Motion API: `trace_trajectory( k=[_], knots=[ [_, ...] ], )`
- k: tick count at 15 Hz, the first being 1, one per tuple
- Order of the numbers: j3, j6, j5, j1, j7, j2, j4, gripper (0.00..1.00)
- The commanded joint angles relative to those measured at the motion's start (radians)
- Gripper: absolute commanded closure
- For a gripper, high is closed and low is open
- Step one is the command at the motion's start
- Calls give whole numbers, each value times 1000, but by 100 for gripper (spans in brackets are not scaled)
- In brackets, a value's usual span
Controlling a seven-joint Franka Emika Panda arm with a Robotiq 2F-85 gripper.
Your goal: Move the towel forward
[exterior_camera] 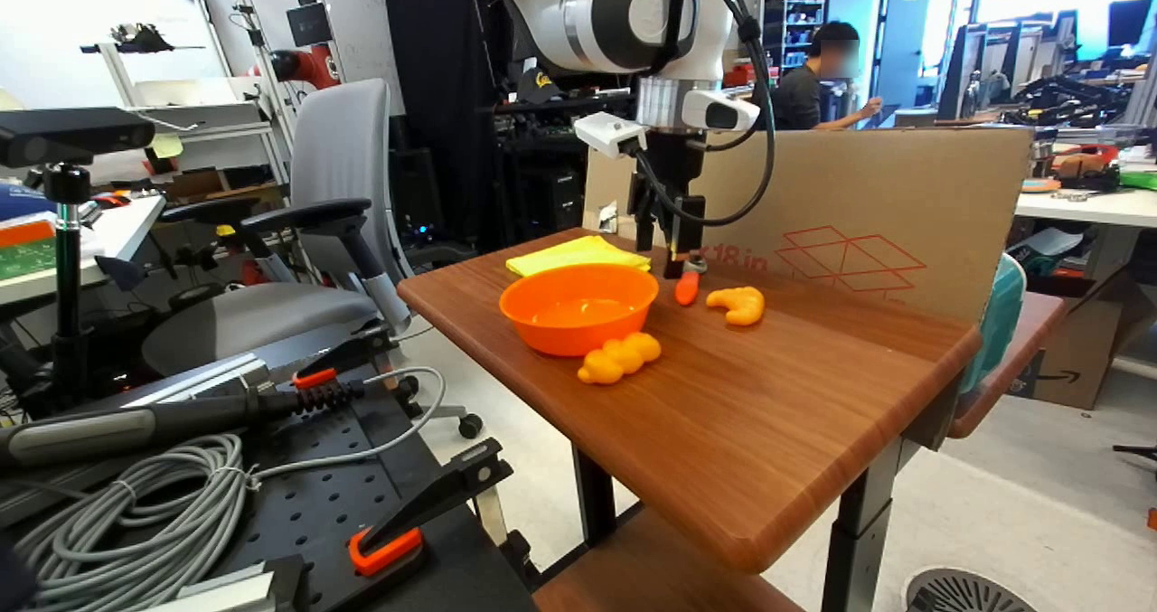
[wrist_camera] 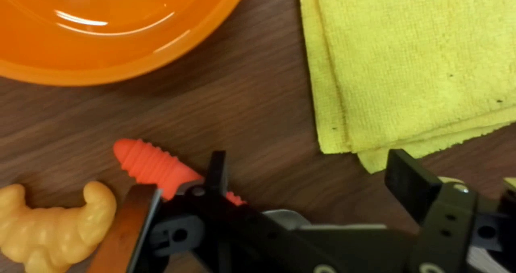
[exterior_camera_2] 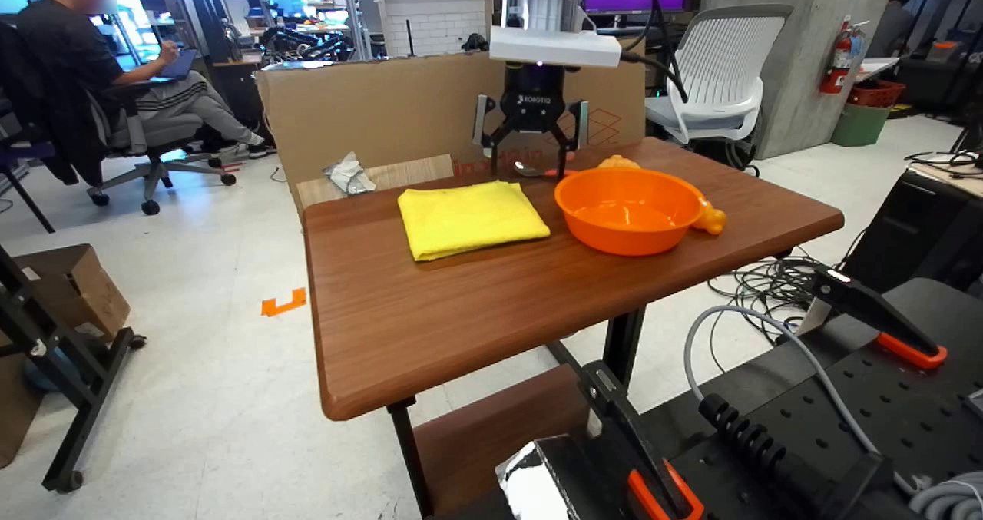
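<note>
Between towel and knobbly orange toy stands a bowl.

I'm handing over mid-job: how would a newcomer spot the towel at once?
Start with the brown wooden table and find the big orange bowl on it. The towel lies beside it, not touching, on its left in an exterior view. Unlike the round, glossy bowl and the lumpy orange toys, it is a flat, folded, bright yellow cloth.
</note>
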Motion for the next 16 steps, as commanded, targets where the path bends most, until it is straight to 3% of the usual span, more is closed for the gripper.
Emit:
trace_trajectory(
  k=[1, 9, 10, 16],
  knots=[
    [9, -36, 39, -10, -19, -8, 14, 0],
    [24, -29, 20, 28, -42, -112, -88, 0],
    [14, -17, 22, 31, -24, -56, -32, 0],
    [15, -18, 21, 37, -31, -86, -63, 0]
  ],
)
